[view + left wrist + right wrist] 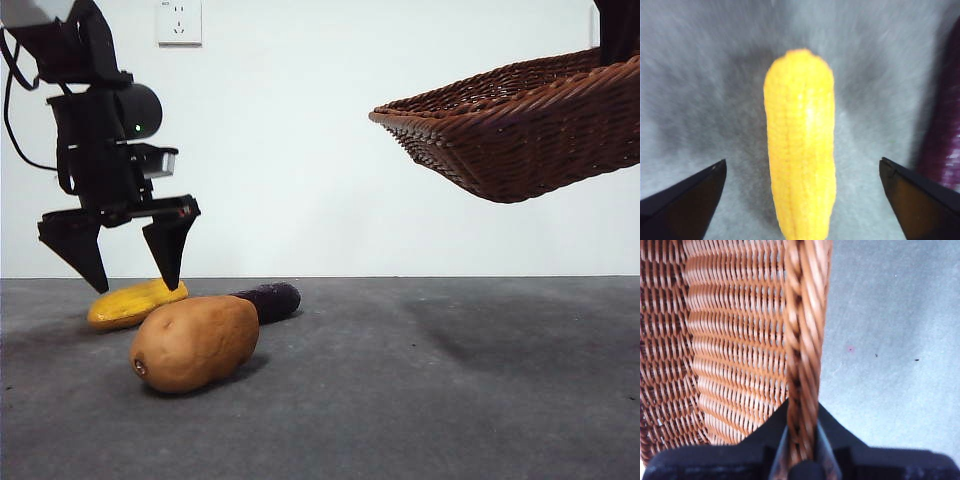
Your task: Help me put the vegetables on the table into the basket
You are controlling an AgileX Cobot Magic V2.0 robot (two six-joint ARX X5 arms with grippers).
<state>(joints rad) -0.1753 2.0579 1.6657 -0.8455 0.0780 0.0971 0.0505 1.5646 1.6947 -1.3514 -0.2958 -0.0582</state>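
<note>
A: Surface?
B: Dark grey table (450,390), white wall behind. Corn cob (801,145), potato (195,342) and eggplant (270,298) lie on it.
A: Left gripper (135,262)?
B: Jaws spread wide, just above the corn. Cob's long axis runs between the jaws, crosswise to their gap; eggplant just outside one jaw.
A: Right gripper (801,450)?
B: Clamped on the braided rim of the basket (520,120), held tilted in the air.

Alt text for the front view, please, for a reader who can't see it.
The open left pincer hangs just above a yellow corn cob on the grey table, beside a potato and eggplant. At upper right, the right pincer holds a tilted wicker basket in the air.
</note>
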